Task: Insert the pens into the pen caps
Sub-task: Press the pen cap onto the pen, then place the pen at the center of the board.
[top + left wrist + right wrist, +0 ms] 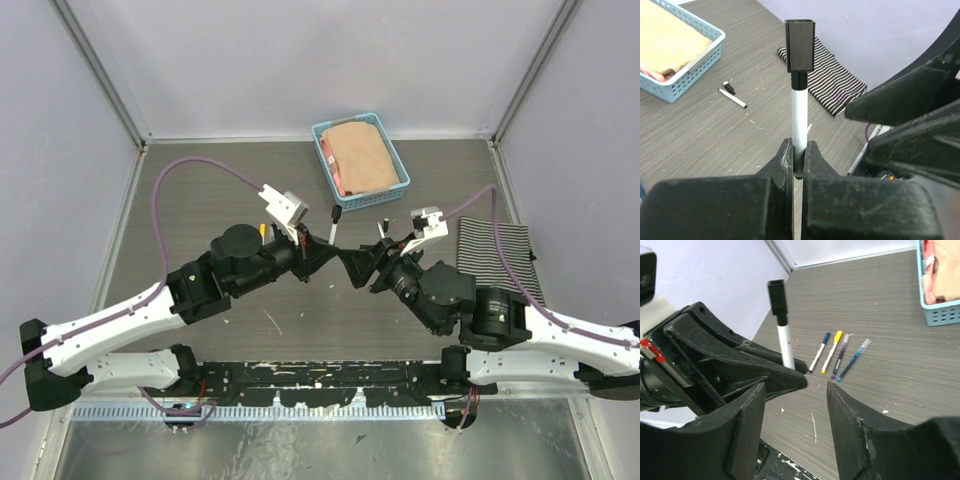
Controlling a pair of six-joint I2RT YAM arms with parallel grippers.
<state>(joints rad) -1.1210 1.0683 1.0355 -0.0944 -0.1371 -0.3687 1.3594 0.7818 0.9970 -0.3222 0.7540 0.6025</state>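
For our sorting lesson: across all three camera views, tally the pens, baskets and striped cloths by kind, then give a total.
Pens: 6 (held pen, row of four, loose pen)
Blue basket: 1
Striped cloth: 1
Total: 8

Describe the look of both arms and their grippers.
The left arm and right arm have white lower shells and black joints. The left gripper and right gripper have black, wedge-shaped, scuffed fingers. A purple cable loops to a white camera block at each wrist.
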